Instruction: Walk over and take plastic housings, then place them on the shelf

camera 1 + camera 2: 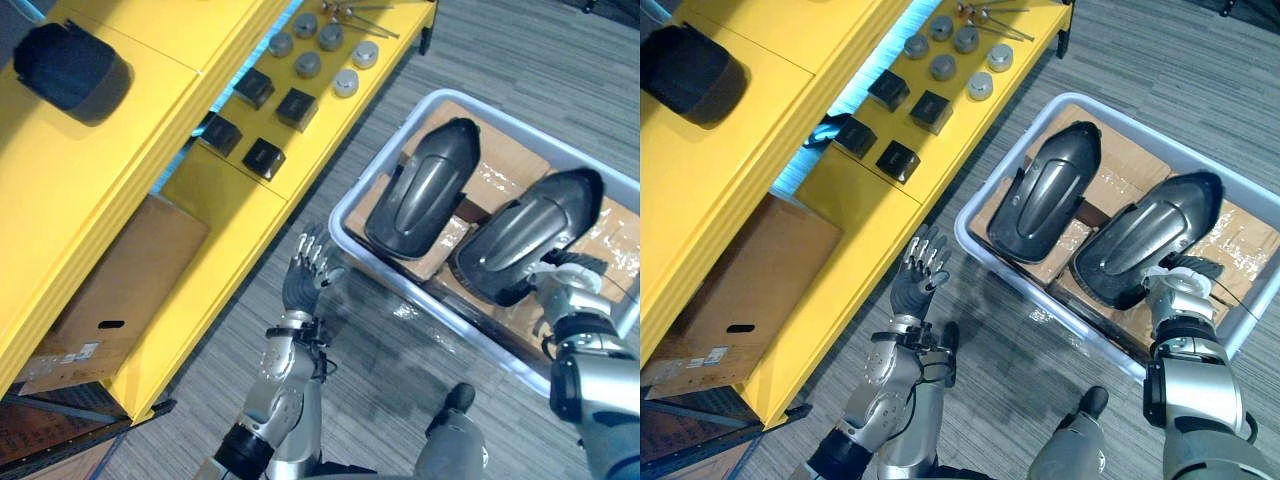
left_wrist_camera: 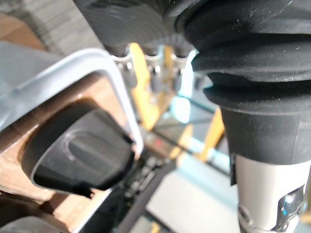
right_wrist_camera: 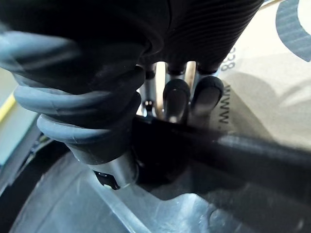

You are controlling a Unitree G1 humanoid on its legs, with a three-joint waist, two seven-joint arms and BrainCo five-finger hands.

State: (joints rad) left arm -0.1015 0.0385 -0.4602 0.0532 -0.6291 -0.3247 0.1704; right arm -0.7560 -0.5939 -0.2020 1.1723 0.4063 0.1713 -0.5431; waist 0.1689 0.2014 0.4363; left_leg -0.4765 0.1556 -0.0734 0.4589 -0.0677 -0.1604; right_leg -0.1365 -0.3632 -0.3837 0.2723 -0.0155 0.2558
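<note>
Two dark grey plastic housings lie side by side on cardboard in a pale bin [image 1: 343, 218] on the floor. My right hand [image 1: 562, 277] is at the right side of the right housing [image 1: 530, 232]. In the right wrist view its fingers [image 3: 175, 95] curl over that housing's dark edge [image 3: 243, 155]. The left housing [image 1: 425, 185] lies untouched. My left hand [image 1: 304, 272] hovers open, fingers straight, just outside the bin's near left corner. The left wrist view shows the bin's rim [image 2: 112, 70] and the left housing [image 2: 77, 150] past it. A third dark housing [image 1: 70, 65] rests on top of the yellow shelf [image 1: 150, 150].
The shelf's lower level holds several black blocks [image 1: 297, 108] and grey discs [image 1: 308, 64]. A cardboard box [image 1: 115, 290] sits under the shelf at the left. Grey carpet lies between shelf and bin.
</note>
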